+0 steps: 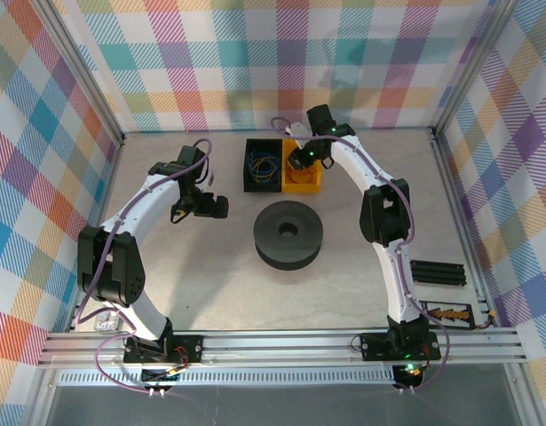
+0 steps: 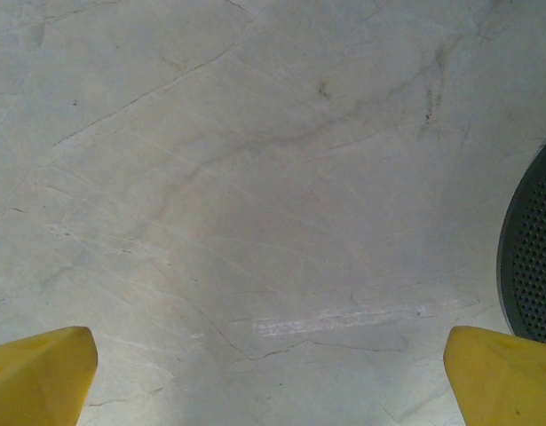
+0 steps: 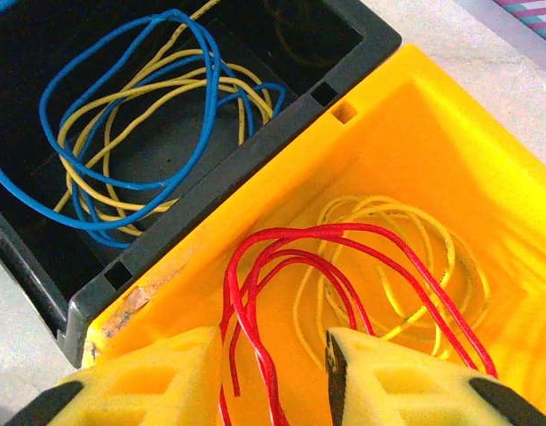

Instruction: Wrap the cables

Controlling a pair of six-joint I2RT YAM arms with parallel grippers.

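On the pale table (image 1: 210,288), right pincer (image 3: 274,377) straddles red cables (image 3: 326,231).

The right hand (image 1: 301,160) hangs over the yellow bin (image 1: 304,185) (black bin (image 1: 262,185) beside it), black spool (image 1: 290,233) nearby.

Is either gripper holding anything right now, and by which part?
Nothing is held. The left gripper is open over bare table. The right gripper straddles loops of the red cable in the yellow bin, jaws apart, not pinching.

Bright, even light, soft shadows; left wrist view slightly soft, perhaps defocused
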